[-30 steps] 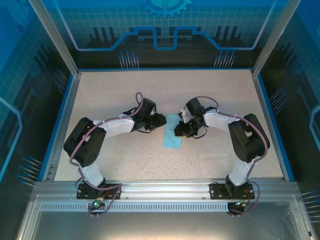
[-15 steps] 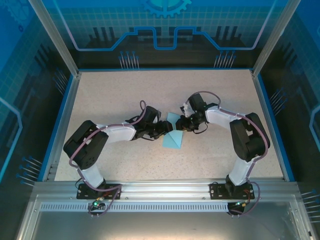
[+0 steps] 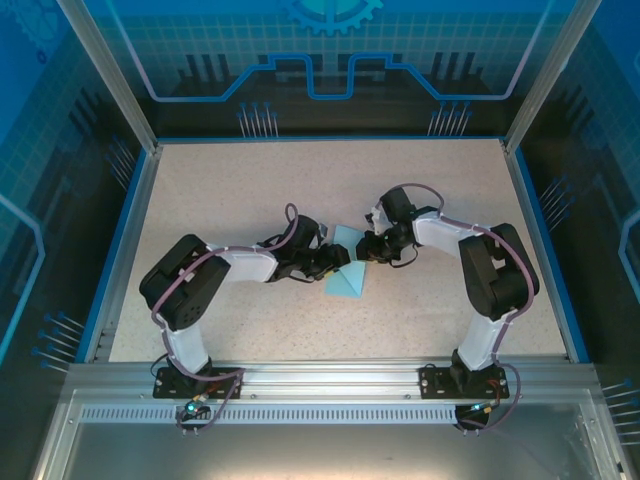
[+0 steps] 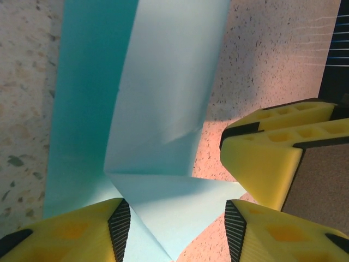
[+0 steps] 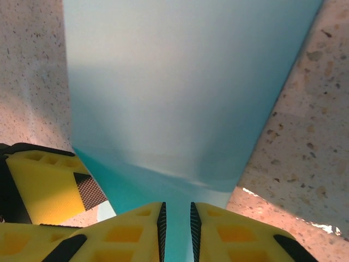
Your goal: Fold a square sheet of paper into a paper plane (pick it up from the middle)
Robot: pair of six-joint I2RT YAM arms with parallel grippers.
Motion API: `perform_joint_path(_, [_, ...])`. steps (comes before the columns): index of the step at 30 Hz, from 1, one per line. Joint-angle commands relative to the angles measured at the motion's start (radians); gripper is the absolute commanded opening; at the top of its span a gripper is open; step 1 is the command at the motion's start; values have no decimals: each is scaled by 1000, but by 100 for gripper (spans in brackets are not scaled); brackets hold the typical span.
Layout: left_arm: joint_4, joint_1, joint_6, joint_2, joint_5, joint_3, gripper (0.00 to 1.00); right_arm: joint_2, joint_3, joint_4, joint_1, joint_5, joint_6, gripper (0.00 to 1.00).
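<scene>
Table [image 3: 200,190]: speckled beige top, with the left arm [image 3: 240,262] and right arm [image 3: 450,235] both reaching in and meeting about mid-table. The square sheet of paper [image 3: 347,285] lies flat there between them, partly folded. The left wrist view shows a flap doubled over with a diagonal crease and one corner pointing back toward the camera. Right gripper [image 5: 176,218]: jaws almost together, just above the sheet and not gripping it, with paper visible through the slit between the pads. Left gripper [image 4: 177,226]: jaws apart, straddling that folded corner with a pad on either side, not pinching it as far as I can tell. Risks, my read: (1) The paper is thin and not held by either gripper. If the right arm bumps it as the left closes, the sheet skews and the crease lands off-line. (2) If the left closes off-centre on the corner, the result is a crumple instead of a clean fold. (3) The flap looks springy and isn't pressed flat, so it will likely open unless held down. (4) The grippers are crowded: a right finger [image 4: 272,158] sits just beside one of the left gripper's own fingers, so a sideways move could knock them together. That crowding is the main obstruction. The blue rim [image 3: 121,250] and enclosure post [image 3: 108,75] are well apart from the work. No dart shape yet, so the job looks early.
</scene>
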Motion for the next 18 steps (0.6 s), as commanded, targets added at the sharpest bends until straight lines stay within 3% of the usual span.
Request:
perform_joint_path(1, [93, -13, 26, 25, 36, -25, 52, 12, -17, 0, -17, -1, -9, 21])
perform_joint_path(8, [264, -20, 67, 61, 62, -54, 49, -41, -52, 33, -53, -44, 14, 22])
perform_joint_path(18, [376, -38, 143, 96, 44, -85, 32, -144, -108, 65, -118, -56, 50, 32])
